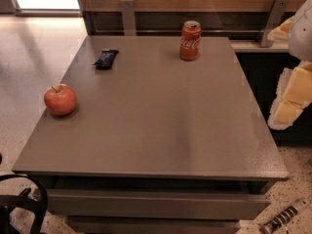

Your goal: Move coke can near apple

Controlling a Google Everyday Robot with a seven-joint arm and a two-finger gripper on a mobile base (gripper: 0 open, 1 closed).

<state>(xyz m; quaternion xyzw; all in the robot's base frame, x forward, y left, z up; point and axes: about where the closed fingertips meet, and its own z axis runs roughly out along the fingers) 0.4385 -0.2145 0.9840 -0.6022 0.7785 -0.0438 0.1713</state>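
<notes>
Coke can [190, 40] far edge, apple [60, 99] left, wrapper [106, 58] roughly between; gripper [290, 101] off table [161, 130] right, closure unclear.

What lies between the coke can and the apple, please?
Camera view: only bare table between coke can and apple; dark wrapper sits aside. The gripper hangs at far right.

The gripper [291, 95] sits at the right edge beside the table [161, 130], its pale yellow body cut off by the frame. The print on the dark snack wrapper [106, 58] is too small to read. A black curved part [29, 191] at the lower left corner, perhaps a cable, is also cut off.
</notes>
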